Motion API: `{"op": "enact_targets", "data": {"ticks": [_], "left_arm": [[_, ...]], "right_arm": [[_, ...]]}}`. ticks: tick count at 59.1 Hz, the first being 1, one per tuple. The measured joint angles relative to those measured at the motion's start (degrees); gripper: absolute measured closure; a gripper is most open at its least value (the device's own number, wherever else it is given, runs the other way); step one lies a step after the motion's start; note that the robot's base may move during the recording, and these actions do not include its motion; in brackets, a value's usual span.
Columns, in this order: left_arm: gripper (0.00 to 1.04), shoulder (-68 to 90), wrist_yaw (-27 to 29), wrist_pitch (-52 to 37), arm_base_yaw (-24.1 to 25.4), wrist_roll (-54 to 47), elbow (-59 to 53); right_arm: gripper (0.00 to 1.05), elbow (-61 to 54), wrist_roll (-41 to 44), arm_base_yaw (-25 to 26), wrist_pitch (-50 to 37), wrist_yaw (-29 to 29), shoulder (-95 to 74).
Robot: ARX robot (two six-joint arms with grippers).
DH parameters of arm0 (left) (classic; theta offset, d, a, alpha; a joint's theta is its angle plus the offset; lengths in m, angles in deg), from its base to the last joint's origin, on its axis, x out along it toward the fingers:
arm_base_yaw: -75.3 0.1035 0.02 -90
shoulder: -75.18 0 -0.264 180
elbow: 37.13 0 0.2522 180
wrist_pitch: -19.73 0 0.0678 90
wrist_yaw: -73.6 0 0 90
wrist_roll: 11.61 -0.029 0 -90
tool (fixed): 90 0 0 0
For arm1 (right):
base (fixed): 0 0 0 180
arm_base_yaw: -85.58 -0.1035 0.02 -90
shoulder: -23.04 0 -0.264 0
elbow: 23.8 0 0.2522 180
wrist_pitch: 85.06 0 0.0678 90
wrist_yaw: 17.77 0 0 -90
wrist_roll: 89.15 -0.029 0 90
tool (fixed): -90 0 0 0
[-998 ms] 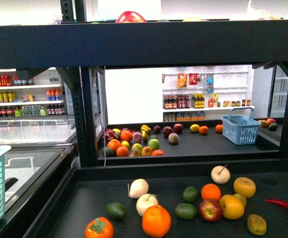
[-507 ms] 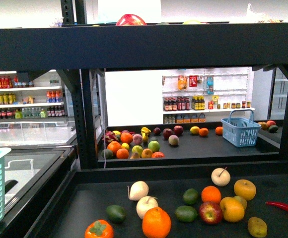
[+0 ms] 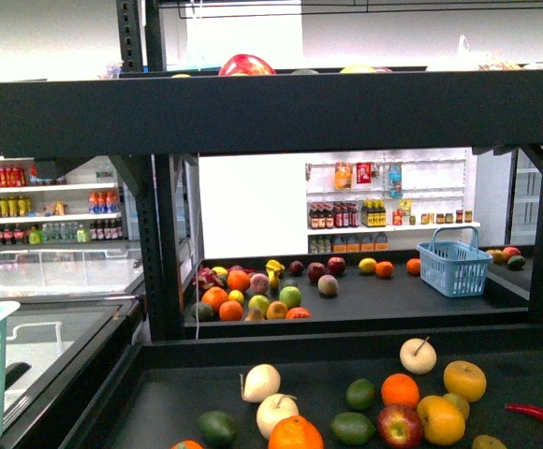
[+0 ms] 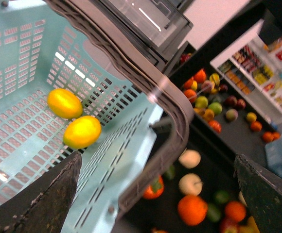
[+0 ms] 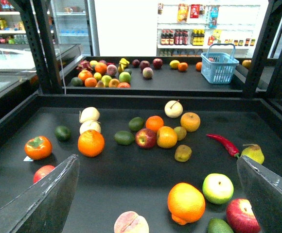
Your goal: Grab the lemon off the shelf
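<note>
Two bright-yellow lemons [image 4: 82, 131] lie side by side on the floor of a teal basket [image 4: 14, 58]. My left gripper [image 4: 155, 206] is open above the basket's dark rim, holding nothing. The black shelf [image 5: 131, 179] has fruit scattered over its near tier. My right gripper [image 5: 158, 204] hangs open over that tier, above a large orange [image 5: 185, 202], and is empty. A small yellow fruit [image 3: 368, 266] on the far tier is too small to identify. Neither arm shows in the front view.
The near tier holds oranges [image 5: 91, 142], a red apple [image 5: 146, 138], yellow-orange apple-shaped fruits [image 5: 190, 121], avocados, a red chilli [image 5: 222, 144] and a pear. A blue basket [image 3: 453, 262] stands on the far tier. The shelf's upper tier [image 3: 281, 108] overhangs. Glass freezer lids [image 3: 56, 327] sit left.
The front view has shifted upward: the near fruit has slid lower in the frame, and the persimmon is almost out at the bottom edge. Nothing on the shelf has moved.
</note>
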Motion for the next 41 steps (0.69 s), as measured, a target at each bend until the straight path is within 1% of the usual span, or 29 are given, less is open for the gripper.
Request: {"op": "enact_targets", "data": {"ticks": [1, 3, 5, 6, 8, 10, 11, 13, 14, 18, 20, 27, 31, 35, 41], "left_arm": [[0.09, -2.12, 0.17, 0.39, -0.81, -1.4, -1.36], [0.15, -6.36, -2.14, -4.02, -2.45, -6.45, -5.46], [0.2, -9.75, -1.44, -7.69, -4.2, -10.97, -8.74], [0.24, -12.31, -0.02, -9.2, -5.64, -13.44, -10.84], [0.31, -17.81, 3.61, -9.31, -9.49, -17.38, -14.58], [0.38, -23.45, 7.96, -7.82, -14.19, -19.71, -18.25], [0.43, -27.47, 9.57, -6.32, -17.0, -21.44, -20.79], [0.52, -33.53, 10.01, -3.74, -19.41, -23.06, -24.35], [0.57, -36.81, 10.36, -2.01, -19.89, -23.87, -26.12], [0.72, -44.46, 11.39, 1.7, -20.02, -24.85, -29.75], [0.77, -46.64, 11.39, 1.97, -20.09, -25.07, -30.91], [1.02, -50.56, 11.52, 1.95, -20.2, -25.4, -33.53], [1.02, -52.06, 11.5, 2.43, -20.2, -25.59, -34.71], [1.02, -56.17, 11.45, 6.67, -20.2, -25.73, -35.69], [1.02, -59.01, 11.52, 7.04, -20.24, -25.75, -36.57]], "right_arm": [[0.07, 0.0, 0.0, 0.0, 0.0, -0.02, 0.0], [0.07, 0.0, 0.0, 0.0, -0.02, -0.02, 0.0], [0.07, 0.0, 0.0, 0.0, 0.0, -0.02, 0.0], [0.07, 0.0, 0.0, 0.0, 0.0, 0.0, 0.0], [0.07, 0.0, 0.0, 0.0, -0.02, 0.04, 0.0], [0.07, 0.0, 0.0, 0.0, -0.02, 0.02, 0.0], [0.07, 0.0, 0.0, 0.0, 0.0, 0.02, 0.0], [0.07, 0.0, 0.0, 0.0, 0.0, 0.02, 0.0], [0.07, 0.0, 0.0, 0.0, -0.02, 0.0, 0.0], [0.07, 0.0, 0.0, 0.0, 0.0, -0.02, 0.0], [0.07, 0.0, 0.0, 0.0, 0.0, -0.02, 0.0], [0.07, 0.0, 0.0, 0.0, 0.0, 0.09, 0.0], [0.07, 0.0, 0.0, 0.0, 0.0, 0.0, 0.0], [0.07, 0.0, 0.0, 0.0, 0.0, 0.0, 0.0], [0.07, 0.0, 0.02, 0.0, 0.0, 0.11, 0.0]]}}
